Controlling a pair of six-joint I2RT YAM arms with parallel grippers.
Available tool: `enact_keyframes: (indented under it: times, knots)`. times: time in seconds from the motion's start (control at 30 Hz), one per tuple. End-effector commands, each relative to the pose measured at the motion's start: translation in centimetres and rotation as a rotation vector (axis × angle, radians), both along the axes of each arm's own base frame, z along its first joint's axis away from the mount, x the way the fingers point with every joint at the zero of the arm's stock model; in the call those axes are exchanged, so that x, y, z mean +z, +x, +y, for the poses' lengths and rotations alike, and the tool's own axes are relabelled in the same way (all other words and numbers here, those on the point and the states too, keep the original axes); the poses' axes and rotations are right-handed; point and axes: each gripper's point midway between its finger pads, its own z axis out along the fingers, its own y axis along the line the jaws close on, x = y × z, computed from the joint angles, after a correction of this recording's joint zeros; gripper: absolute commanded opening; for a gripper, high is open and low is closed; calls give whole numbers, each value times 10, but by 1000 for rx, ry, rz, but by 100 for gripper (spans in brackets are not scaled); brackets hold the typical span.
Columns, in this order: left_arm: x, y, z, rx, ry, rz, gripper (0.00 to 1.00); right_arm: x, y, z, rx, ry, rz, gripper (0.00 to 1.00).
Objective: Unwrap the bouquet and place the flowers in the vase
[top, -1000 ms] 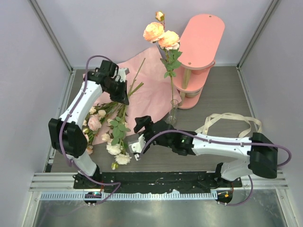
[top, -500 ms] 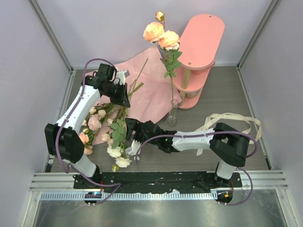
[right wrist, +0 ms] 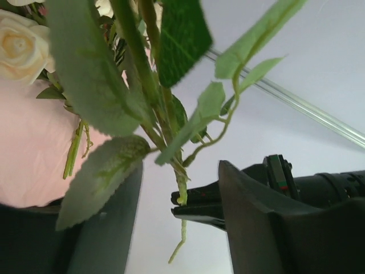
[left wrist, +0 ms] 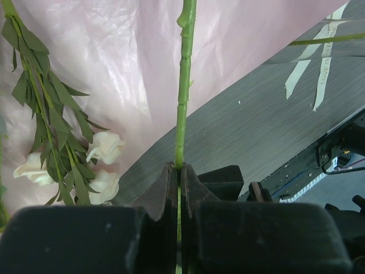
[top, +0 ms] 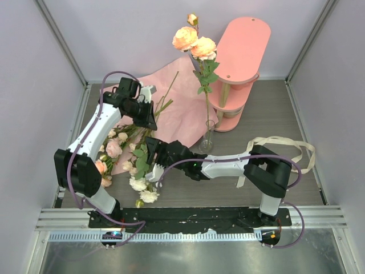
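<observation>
The bouquet lies unwrapped: loose flowers point(top: 130, 149) sprawl over the flat pink paper point(top: 183, 111) at the left. The clear vase point(top: 207, 140) stands mid-table and holds one tall stem topped by peach roses point(top: 195, 43). My left gripper point(top: 146, 117) is shut on a single green stem point(left wrist: 181, 108), which runs up from between its jaws point(left wrist: 178, 169). My right gripper point(top: 153, 158) sits among leaves, well above the pile. Its fingers point(right wrist: 256, 228) stand apart with leafy stems point(right wrist: 142, 74) between them, in the gap point(right wrist: 179, 191).
A pink tiered shelf point(top: 242, 57) stands at the back right, just behind the vase. Cream ribbon point(top: 280, 147) lies looped on the table beside the right arm. Cream roses point(left wrist: 106, 147) rest at the paper's edge. Grey walls close in both sides.
My right gripper has slid left from the table's middle into the flowers' leaves, and its fingers have narrowed. The left gripper has stayed shut on its stem and shifted slightly.
</observation>
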Motion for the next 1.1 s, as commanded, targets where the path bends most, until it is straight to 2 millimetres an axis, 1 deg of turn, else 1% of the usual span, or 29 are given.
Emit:
enact_keyframes:
  times: [0.0,0.07,0.1,0.17,0.2,0.27,0.3,0.37,0.4,0.43,0.47,0.5,0.53,0.57,0.6,0.63,0.67,0.7,0.73,0.77,0.8,0.83,0.87,0.9,0.93,0.97,1.0,1.03,1.07]
  knots:
    - [15,1,-3,-13,-24,-60,0,30,2,17,43,81,-59,52]
    - [16,1,-3,-15,-26,-65,0,30,2,18,47,86,-57,44]
    - [16,1,-2,-14,-24,-64,0,30,2,19,47,88,-58,38]
    - [18,2,-2,-5,-22,-73,0,30,2,20,50,90,-58,31]
    - [19,4,1,10,-12,-79,3,30,2,20,50,90,-59,24]
    - [20,8,7,37,-2,-92,15,32,1,20,52,98,-59,16]
    - [24,11,14,67,-1,-105,27,34,1,19,52,105,-59,9]
    - [32,17,21,97,-22,-140,44,36,-6,24,88,131,-33,3]
    - [44,20,32,145,-38,-174,52,44,-7,26,93,174,-28,1]
    - [48,24,43,192,-25,-197,56,48,-9,27,107,206,-11,1]
    - [58,30,53,233,-22,-253,60,51,-9,28,105,238,16,1]
    - [72,28,71,296,-13,-314,69,56,-9,28,105,258,12,1]
    - [79,33,88,379,21,-359,71,60,-9,28,110,271,12,1]
    - [94,36,100,429,22,-424,76,64,-11,28,117,286,16,1]
    - [98,36,119,491,36,-452,77,75,-13,27,120,332,36,1]
    - [115,29,129,535,34,-518,78,81,-16,27,129,360,52,1]
    - [125,32,152,615,60,-573,81,90,-18,26,133,394,65,1]
    - [121,29,160,644,75,-579,82,102,-20,24,132,468,129,1]
    - [128,24,168,684,81,-608,82,122,-27,19,143,526,150,1]
    - [129,25,182,739,109,-631,83,132,-31,15,144,573,197,1]
    - [121,23,188,760,124,-624,83,137,-33,12,136,632,312,1]
    - [118,23,193,781,128,-624,83,165,-40,0,148,713,369,1]
    - [119,23,202,817,124,-633,84,174,-45,-5,154,751,433,1]
    - [112,23,206,836,125,-618,84,175,-48,-10,139,749,508,1]
    - [110,24,210,851,124,-613,84,204,-56,-21,147,842,648,1]
    - [107,26,218,881,112,-603,83,215,-59,-27,143,866,733,1]
    - [104,27,215,863,82,-587,83,202,-61,-29,88,822,880,1]
    - [101,29,215,861,68,-575,83,207,-63,-33,50,878,1049,1]
    - [95,32,217,865,62,-558,83,239,-64,-43,50,944,1107,1]
